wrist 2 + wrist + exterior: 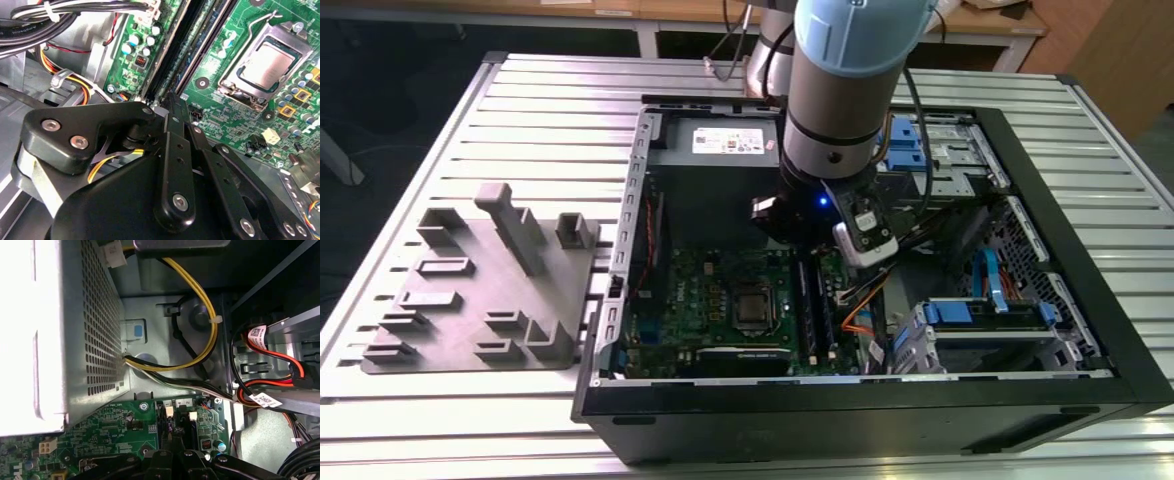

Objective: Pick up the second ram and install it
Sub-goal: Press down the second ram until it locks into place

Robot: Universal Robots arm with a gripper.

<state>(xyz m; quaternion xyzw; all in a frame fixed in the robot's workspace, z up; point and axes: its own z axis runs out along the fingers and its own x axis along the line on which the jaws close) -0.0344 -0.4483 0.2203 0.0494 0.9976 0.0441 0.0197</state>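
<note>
Inside the open computer case (1067, 270) my gripper (813, 250) hangs over the far end of the motherboard's long memory slots (811, 310). In the second wrist view the gripper (172, 102) looks shut, its thin black fingertips (173, 117) pressed together with nothing showing between them. The fingertips sit just at the end of the dark slots (192, 45). A thin dark strip (167, 55) stands edge-on in the slot in line with them. I cannot tell whether it is the second ram or whether the tips touch it. The gripper (171, 441) also points at the board's edge in the first wrist view.
The silver processor socket (265, 65) lies beside the slots. A metal power supply box (75, 330) and yellow, red and black cables (212, 340) crowd the case's far end. Blue drive bays (987, 315) stand at the exterior view's right. A grey holder block (487, 290) sits outside the case.
</note>
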